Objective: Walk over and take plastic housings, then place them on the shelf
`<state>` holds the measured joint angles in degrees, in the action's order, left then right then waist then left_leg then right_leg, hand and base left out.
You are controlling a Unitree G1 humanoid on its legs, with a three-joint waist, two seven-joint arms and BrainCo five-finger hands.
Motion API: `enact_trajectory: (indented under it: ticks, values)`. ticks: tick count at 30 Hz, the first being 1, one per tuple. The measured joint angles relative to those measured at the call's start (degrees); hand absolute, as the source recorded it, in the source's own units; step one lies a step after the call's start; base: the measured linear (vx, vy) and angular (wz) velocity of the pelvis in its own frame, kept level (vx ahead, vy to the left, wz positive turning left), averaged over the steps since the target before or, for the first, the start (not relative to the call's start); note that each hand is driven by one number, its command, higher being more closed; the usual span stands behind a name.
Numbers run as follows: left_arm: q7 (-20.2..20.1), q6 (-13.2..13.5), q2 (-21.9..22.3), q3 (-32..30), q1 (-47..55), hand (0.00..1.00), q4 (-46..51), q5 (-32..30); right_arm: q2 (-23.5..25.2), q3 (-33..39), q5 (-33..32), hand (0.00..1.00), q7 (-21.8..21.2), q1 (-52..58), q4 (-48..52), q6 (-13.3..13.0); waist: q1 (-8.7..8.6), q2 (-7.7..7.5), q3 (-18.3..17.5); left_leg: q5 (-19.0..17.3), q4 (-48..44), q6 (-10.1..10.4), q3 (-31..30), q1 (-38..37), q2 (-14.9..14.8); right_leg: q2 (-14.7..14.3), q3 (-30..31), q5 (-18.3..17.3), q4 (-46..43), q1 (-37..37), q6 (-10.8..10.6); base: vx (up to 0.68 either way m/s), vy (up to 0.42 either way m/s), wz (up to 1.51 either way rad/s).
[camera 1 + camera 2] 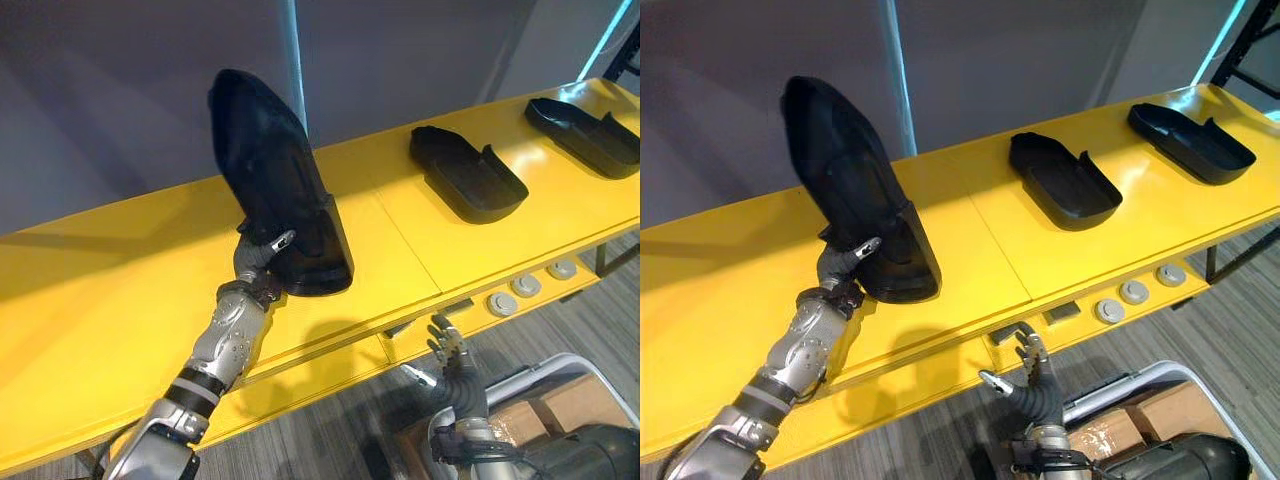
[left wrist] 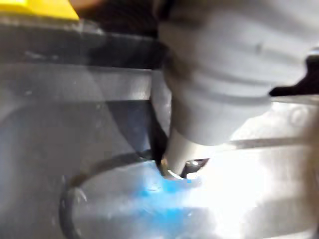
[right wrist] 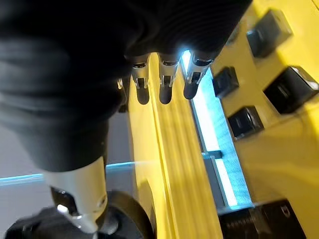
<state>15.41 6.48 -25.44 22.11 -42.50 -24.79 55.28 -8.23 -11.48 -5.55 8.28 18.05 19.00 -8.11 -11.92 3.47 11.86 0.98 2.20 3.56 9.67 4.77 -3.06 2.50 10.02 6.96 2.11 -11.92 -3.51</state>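
My left hand [image 1: 257,262] is clenched round the lower edge of a long black plastic housing [image 1: 270,170], shaped like a shallow boat hull, with my thumb pressed on its front face. The housing stands steeply tilted over a glossy yellow table [image 1: 100,300]. Its narrow end points up and away from me, and its wide end is down at the table surface; I cannot tell whether it touches. Further along the table to my right, a second black plastic housing [image 1: 465,172] lies flat with its hollow side up. A third black plastic housing [image 1: 585,130] lies beyond it, near the far right end. My right hand [image 1: 455,365] hangs below the table's front edge, fingers relaxed and spread, holding nothing. Three round grey discs [image 1: 502,304] sit on a lower yellow shelf beneath the tabletop, just beside that hand.
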Motion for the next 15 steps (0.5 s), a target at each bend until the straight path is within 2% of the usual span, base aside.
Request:
enact_trajectory:
  ticks: [4,5,10,11,15]
  values:
    - [0.6,-2.5,-0.9,1.9,-2.7,1.0,-5.7,0.8,-1.2,-1.1,1.8,0.0,0.1,0.3,0.0,0.3,-0.58,0.53,0.4,0.1,0.0,-0.1,-0.3,-0.2,0.6,0.6,-0.3,0.0,0.0,0.4,-0.1,0.02,0.094,0.07]
    - [0.9,-2.8,-0.9,1.9,-3.1,0.0,-6.2,0.8,-1.2,-1.1,1.9,0.0,0.1,0.4,0.0,0.3,-0.76,0.53,0.4,0.1,0.0,-0.2,-0.4,-0.2,0.7,0.8,-0.4,0.1,0.3,0.6,-0.2,0.02,0.054,0.03]
    - [1.3,-3.1,-0.9,1.8,-4.5,0.0,-8.4,-0.1,-2.7,-2.6,2.0,0.0,0.2,0.5,0.0,0.6,-1.22,0.59,0.4,0.3,0.3,-0.3,-0.5,-0.3,0.9,1.1,-0.5,0.3,0.5,0.7,-0.4,0.02,0.041,0.02]
    - [2.0,-4.0,-0.8,1.4,-5.0,0.0,-8.9,-1.7,-2.8,-3.3,3.2,0.0,0.2,0.6,0.0,0.6,-1.24,0.61,0.4,0.3,0.4,-0.4,-0.6,-0.4,0.9,1.1,-0.7,0.3,0.6,0.9,-0.4,0.02,0.036,0.04]
    - [3.6,-5.0,1.0,-0.5,-6.4,0.0,-11.3,-7.5,-2.7,-4.5,4.4,0.0,0.2,0.5,-0.2,0.6,-1.23,0.61,0.4,0.6,0.8,-0.6,-0.9,-0.5,1.0,1.2,-1.1,0.3,0.9,1.1,-0.4,0.06,0.071,0.05]
